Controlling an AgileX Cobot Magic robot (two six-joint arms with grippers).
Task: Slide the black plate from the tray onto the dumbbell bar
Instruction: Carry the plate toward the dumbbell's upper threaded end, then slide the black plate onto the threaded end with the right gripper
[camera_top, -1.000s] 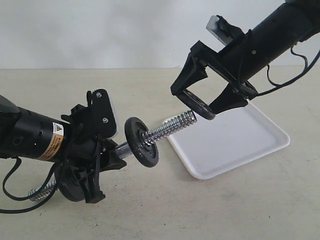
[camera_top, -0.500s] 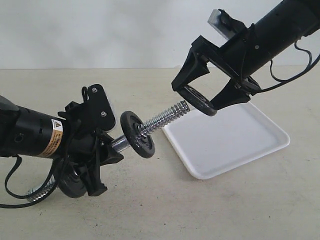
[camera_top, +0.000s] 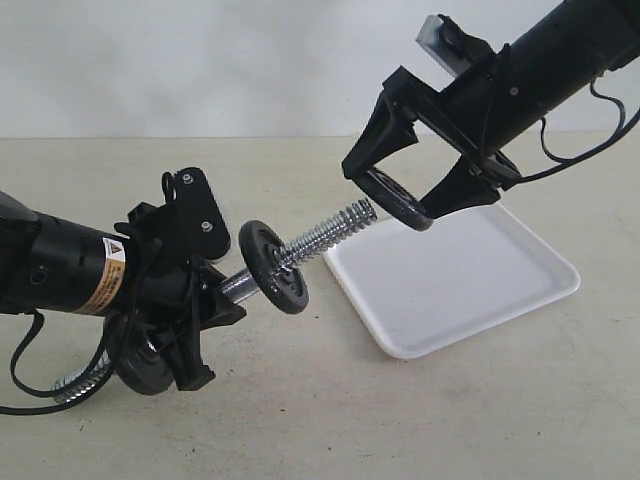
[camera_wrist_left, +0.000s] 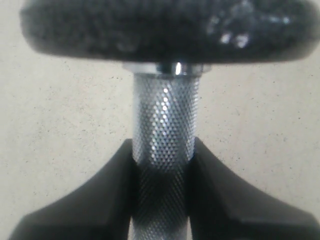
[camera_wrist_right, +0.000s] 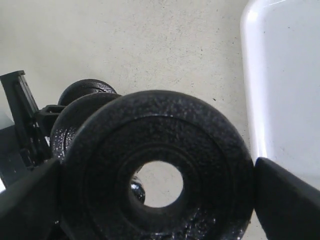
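The lining-up step is in hand: right fingers (camera_top: 458, 192) clamp the black plate (camera_top: 398, 200) aloft at the threaded tip of the dumbbell bar (camera_top: 325, 238), which left fingers (camera_wrist_left: 100, 200) grip mid-knurl; next, I judge, centre the hole and slide left.

- left arm (camera_top: 50, 265): a fat black tube. behind the left pincer (camera_top: 205, 295) sits an orange and white sticker (camera_top: 108, 275) with a warning triangle.
- left pincer: black, with two small silver screws (camera_top: 205, 226) on one flat finger.
- a thin black cable (camera_top: 14, 375) loops behind it.
- right arm (camera_top: 570, 45): a black tube too.
- right pincer (camera_top: 393, 200): black, with pointy wedge fingers (camera_top: 460, 190).
- behind it: a small grey box (camera_top: 432, 45) and thin black cables (camera_top: 543, 140).
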